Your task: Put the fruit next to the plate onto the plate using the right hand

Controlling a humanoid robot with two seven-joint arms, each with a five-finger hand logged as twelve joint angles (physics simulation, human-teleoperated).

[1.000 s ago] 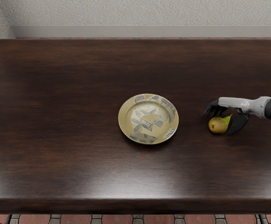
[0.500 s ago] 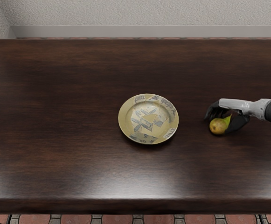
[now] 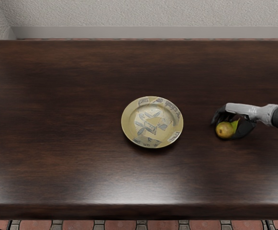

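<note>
Nearest the viewer, a strip of brick floor (image 3: 129, 224) shows below the front edge of the dark wooden table (image 3: 57, 167), whose polished top fills most of the head view. Further in, about at the table's middle, lies the round plate (image 3: 126, 120), gold-rimmed with a blue-grey pattern across its face; nothing sits on it. To the plate's right, well apart from its rim and at much the same depth, is the pear (image 3: 223, 130), yellow with a green patch towards its narrow end, which points right into the palm. The right hand (image 3: 234, 123) is wrapped about it. The dark fingers (image 3: 218, 115) curl over the far and left sides of the fruit, while the rest of the hand cups it from the right, so the pear is enclosed on all but its near side. The view is too small here to tell whether the pear rests on the tabletop or is held just clear of it. The right arm (image 3: 253, 110), grey at the wrist and darker beyond, comes in from the picture's right edge. Behind all this the tabletop runs back to its far edge, beyond which stand a pale baseboard (image 3: 153, 32) and a rough, light wall (image 3: 143, 12).
</note>
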